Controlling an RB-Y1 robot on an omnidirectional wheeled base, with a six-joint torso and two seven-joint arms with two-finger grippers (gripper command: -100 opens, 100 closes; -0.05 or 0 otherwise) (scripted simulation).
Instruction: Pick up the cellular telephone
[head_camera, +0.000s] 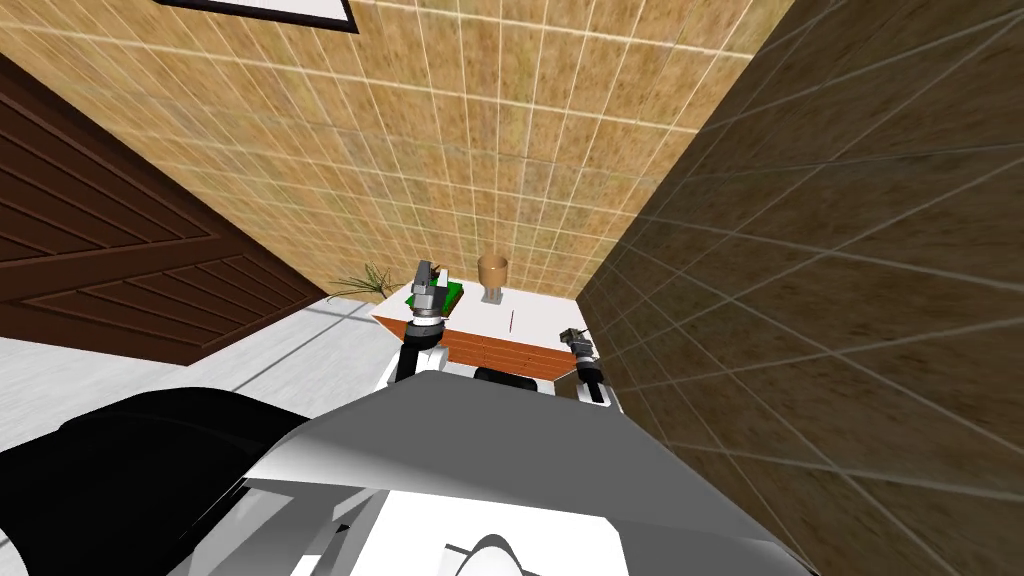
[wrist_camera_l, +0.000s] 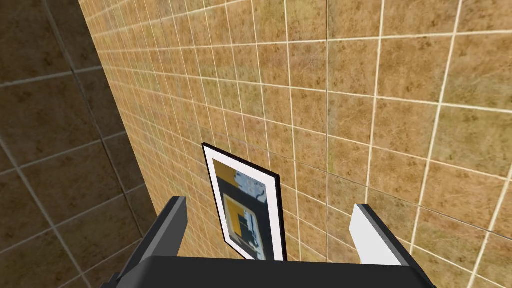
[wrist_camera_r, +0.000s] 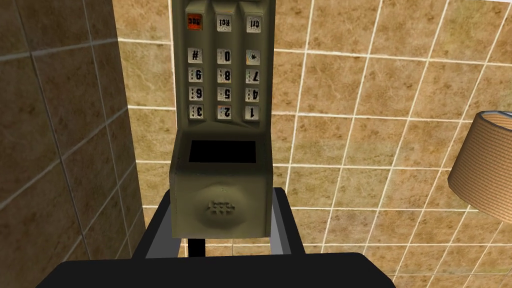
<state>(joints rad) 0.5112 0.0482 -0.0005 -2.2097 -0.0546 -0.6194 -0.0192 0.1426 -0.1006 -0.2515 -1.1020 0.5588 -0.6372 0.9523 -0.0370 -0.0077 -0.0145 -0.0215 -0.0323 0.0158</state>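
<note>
Your table (head_camera: 520, 318) sits in a corner. A shaded tiled wall (head_camera: 800, 250) runs just beside its right edge, and open floor (head_camera: 290, 345) lies off its left. At the table's right edge, your right gripper (wrist_camera_r: 223, 200) clamps the cellular telephone (wrist_camera_r: 222, 125) by its sides. The phone's long axis runs out along the fingers, keypad end farthest. It is an olive, brick-shaped handset with pale keys and one orange key. Over the table's left end, your left gripper (head_camera: 430, 270) has its fingers spread.

I count one telephone (wrist_camera_r: 220, 150), one lamp (wrist_camera_r: 482, 165), one framed picture (wrist_camera_l: 245, 210), one plant (head_camera: 365, 282) and one table (head_camera: 540, 312).
</note>
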